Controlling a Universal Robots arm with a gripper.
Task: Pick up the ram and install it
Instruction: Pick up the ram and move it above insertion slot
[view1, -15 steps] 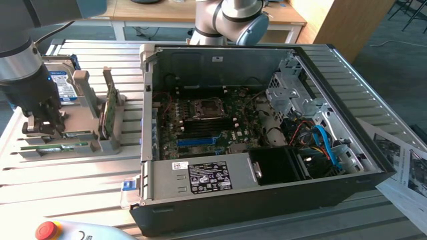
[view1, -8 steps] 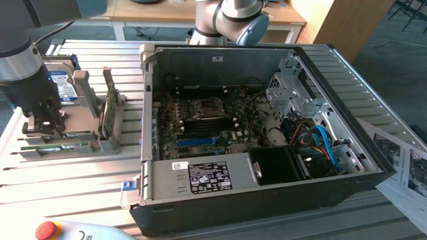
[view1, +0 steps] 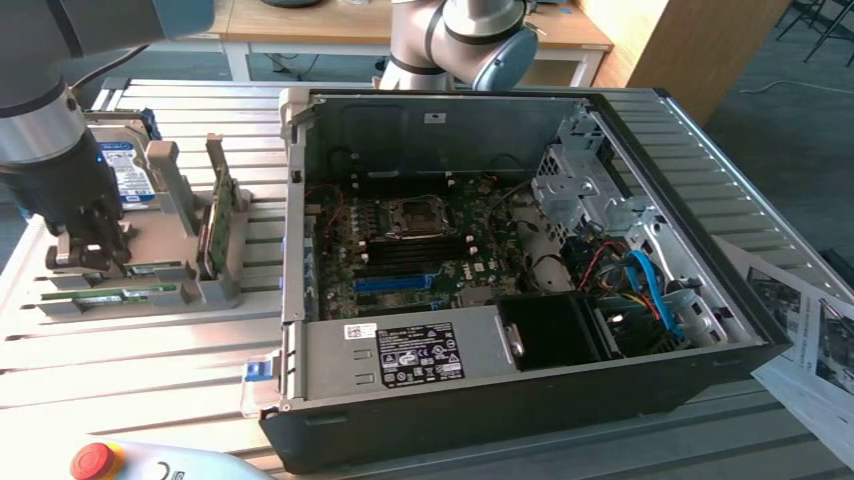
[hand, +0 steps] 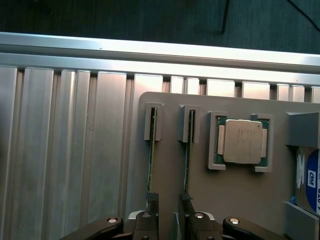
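Two sticks on edge in grey holder (hand: 240, 200): one ram (hand: 151, 160), second ram (hand: 187, 165). Gripper (hand: 169, 204) jaws parted, empty, a fingertip by each; best centred squarely over one before closing.

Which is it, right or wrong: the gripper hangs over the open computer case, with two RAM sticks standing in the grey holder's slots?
Wrong in one respect: the exterior view shows the gripper hanging over the grey holder, beside the open computer case, not over it. The two RAM sticks do stand in the holder's slots.
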